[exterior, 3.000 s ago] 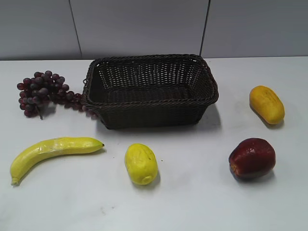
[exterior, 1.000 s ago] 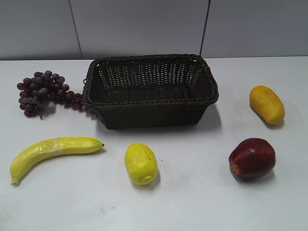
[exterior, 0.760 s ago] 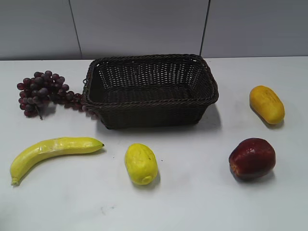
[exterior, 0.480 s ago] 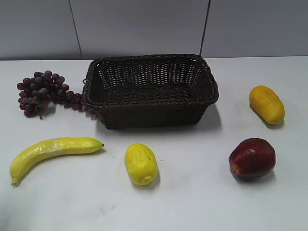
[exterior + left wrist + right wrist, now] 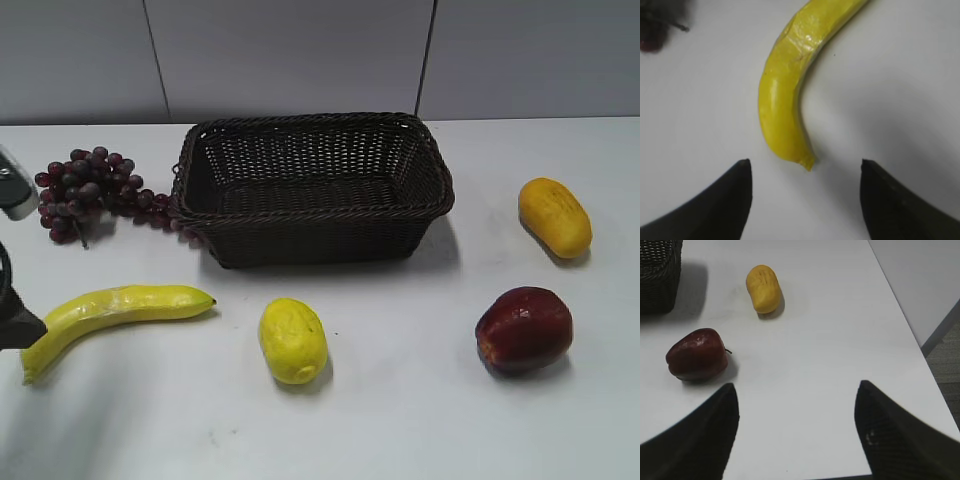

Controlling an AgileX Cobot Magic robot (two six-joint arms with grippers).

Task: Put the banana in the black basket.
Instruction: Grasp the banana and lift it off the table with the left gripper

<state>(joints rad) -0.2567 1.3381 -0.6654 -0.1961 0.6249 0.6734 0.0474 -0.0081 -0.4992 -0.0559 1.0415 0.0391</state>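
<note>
Banana [image 5: 115, 310] lies lengthwise left–right — dark tip toward yellow fruit [image 5: 293, 340].

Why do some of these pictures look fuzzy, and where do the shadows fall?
Left wrist view: the dark pincer tips and the grapes in the corner are blurred, while the banana shows glare. Right wrist view: the apple casts a soft shadow to its right. Exterior view: soft and slightly hazy overall, with a shadow beside the black basket.
</note>
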